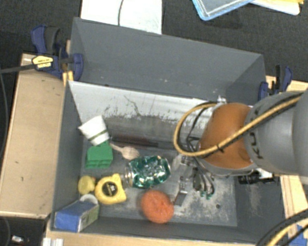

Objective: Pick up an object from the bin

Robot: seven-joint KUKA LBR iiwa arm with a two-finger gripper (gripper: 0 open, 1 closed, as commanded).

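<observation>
The claw, open or closed I cannot tell, is hanging just right of the round fuzzy orange ball in the grey metal bin, risking knocking it aside.

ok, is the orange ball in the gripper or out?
Out. The ball lies on the bin floor by the front wall, just left of the gripper, not in it.

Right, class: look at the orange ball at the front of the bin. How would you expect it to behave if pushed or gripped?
Being round, the orange ball would probably roll when pushed, until the bin's front wall stops it. Its matt, rough-looking surface suggests it is grippy rather than slippery, and perhaps spongy and light.
</observation>
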